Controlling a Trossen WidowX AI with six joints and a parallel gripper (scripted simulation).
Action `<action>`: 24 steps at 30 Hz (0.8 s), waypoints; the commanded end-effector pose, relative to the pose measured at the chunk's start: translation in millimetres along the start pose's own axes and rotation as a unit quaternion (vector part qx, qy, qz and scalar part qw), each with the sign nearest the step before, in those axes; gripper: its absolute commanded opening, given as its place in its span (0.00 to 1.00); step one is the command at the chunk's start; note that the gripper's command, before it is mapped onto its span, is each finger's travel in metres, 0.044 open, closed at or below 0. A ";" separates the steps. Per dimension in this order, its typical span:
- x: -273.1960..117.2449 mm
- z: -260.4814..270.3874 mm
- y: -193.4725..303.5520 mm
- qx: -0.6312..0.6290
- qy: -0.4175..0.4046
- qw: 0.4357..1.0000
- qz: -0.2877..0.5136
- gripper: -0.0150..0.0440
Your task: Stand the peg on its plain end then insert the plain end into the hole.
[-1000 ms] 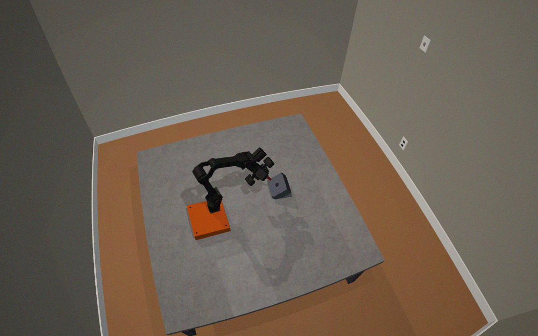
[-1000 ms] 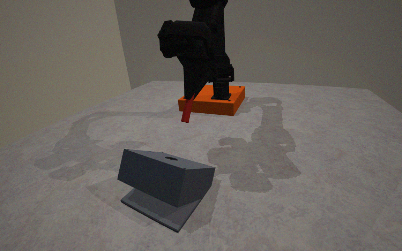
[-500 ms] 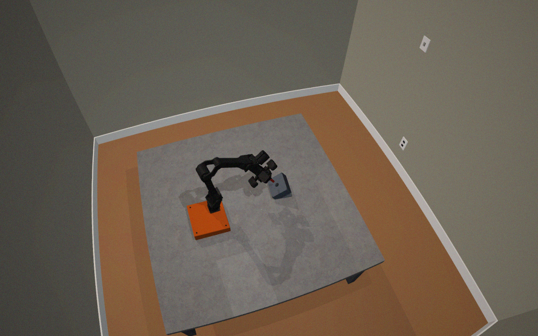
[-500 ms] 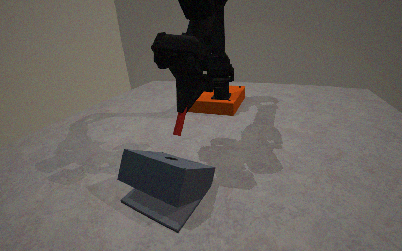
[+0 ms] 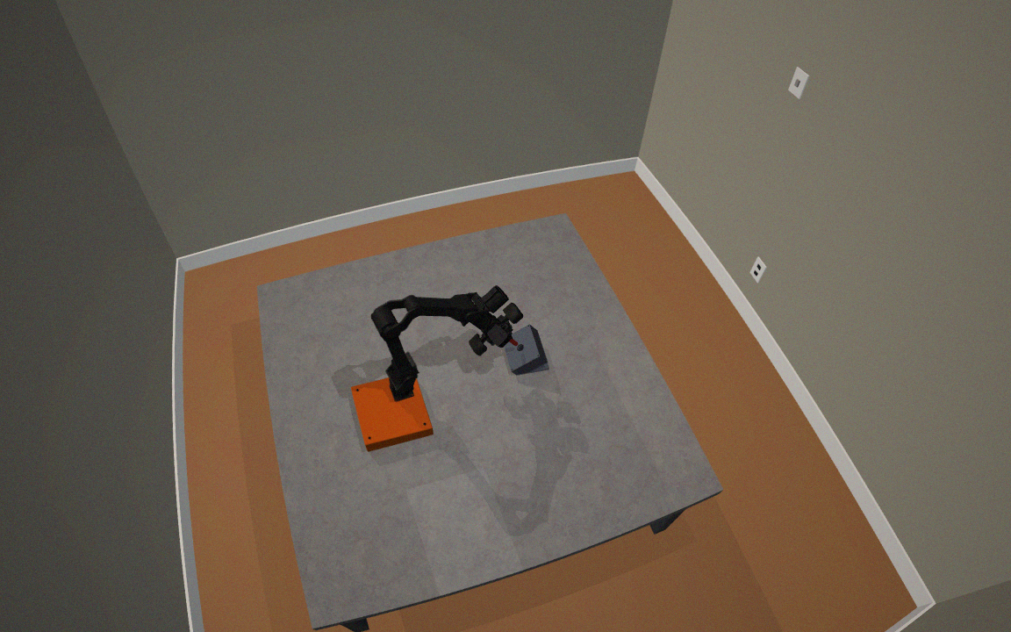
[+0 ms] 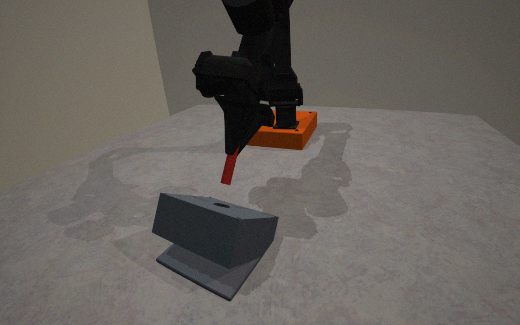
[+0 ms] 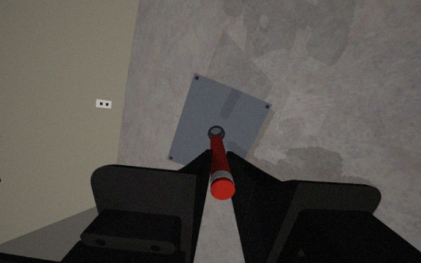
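While gripper (image 5: 510, 341) (image 6: 233, 152) (image 7: 218, 155) holds peg (image 5: 513, 342) (image 6: 229, 169) (image 7: 219, 157), panel (image 5: 527, 360) (image 6: 197, 226) (image 7: 199, 113) sits below w/ hole.

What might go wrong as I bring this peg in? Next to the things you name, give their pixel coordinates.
The peg (image 5: 513, 342) (image 6: 228, 169) (image 7: 218, 157) is tilted and short of the hole (image 5: 520, 347) (image 6: 221, 205) (image 7: 216, 131); a slight angle error might jam it. Its plain end could catch the rim rather than enter. The gripper (image 5: 507, 338) (image 6: 233, 152) (image 7: 218, 155) pinches it partway along, so hard contact may make it slip.

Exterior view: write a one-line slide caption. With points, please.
The gripper (image 6: 233, 150) holds the tilted red peg (image 6: 229, 169), plain end down, above the hole (image 6: 221, 205) in the sloped panel (image 6: 197, 224).
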State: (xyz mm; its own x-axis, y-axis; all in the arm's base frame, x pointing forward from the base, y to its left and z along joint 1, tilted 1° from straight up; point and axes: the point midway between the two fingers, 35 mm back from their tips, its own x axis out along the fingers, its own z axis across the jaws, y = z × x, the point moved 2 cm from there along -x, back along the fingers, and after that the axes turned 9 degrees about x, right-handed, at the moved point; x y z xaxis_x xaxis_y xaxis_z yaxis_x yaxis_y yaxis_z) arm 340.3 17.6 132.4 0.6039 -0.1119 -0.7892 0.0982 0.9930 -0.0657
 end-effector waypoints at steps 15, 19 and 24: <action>21.5 -1.1 0.7 -0.001 0.002 1.000 0.002 0.25; 24.5 -1.8 1.0 -0.001 0.002 1.000 0.002 0.25; 20.1 0.5 0.1 0.003 -0.002 1.000 0.000 0.25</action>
State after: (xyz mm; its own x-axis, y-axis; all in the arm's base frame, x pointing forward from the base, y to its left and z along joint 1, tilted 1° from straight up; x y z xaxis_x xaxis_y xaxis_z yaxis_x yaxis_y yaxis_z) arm 353.1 15.3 115.3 0.6043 -0.1123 -0.7888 0.1031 0.9927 -0.0622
